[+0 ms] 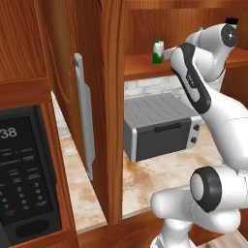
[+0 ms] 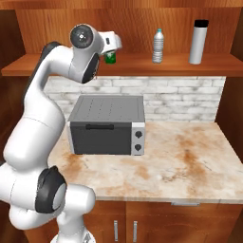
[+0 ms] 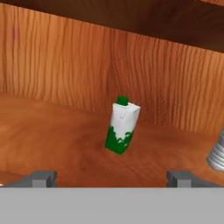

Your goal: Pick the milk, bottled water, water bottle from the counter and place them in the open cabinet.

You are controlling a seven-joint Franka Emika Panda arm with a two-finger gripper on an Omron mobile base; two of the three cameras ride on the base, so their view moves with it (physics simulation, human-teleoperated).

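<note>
The two-finger gripper [image 3: 111,178] stands wide open with nothing between its small dark finger tips [image 3: 41,178]. It touches nothing; it faces into the open cabinet, level with the plank shelf [image 2: 142,66].

Just beyond it, and clear of the jaws, the small green-and-white milk carton with a peaked top and green cap [image 3: 122,125] stands on that shelf. In the hand view it appears tilted, but that may be the camera's roll; from the left base view the milk carton [image 1: 158,52] looks upright, near the left end of the shelf.

To its right on the same shelf stands the small clear plastic bottle of water with a blue cap and pale label [image 2: 158,46], and further right the tall slim silver-grey metal water bottle with a black cap [image 2: 199,42]. All three are well apart from each other, so the placing looks done.

As for handling, the carton is likely light and a little soft-walled, so it would tip easily if nudged; its flat sides below the peak are the place to take hold. The clear bottle would probably give under a squeeze and be slippery at the label; mid-body is best. The metal cylinder is stiff, smooth and top-heavy in shape, best gripped around the middle.

Below, a grey toaster oven [image 2: 107,124] sits on the beige marble counter with rust-orange veins [image 2: 190,161], against white brick.
</note>
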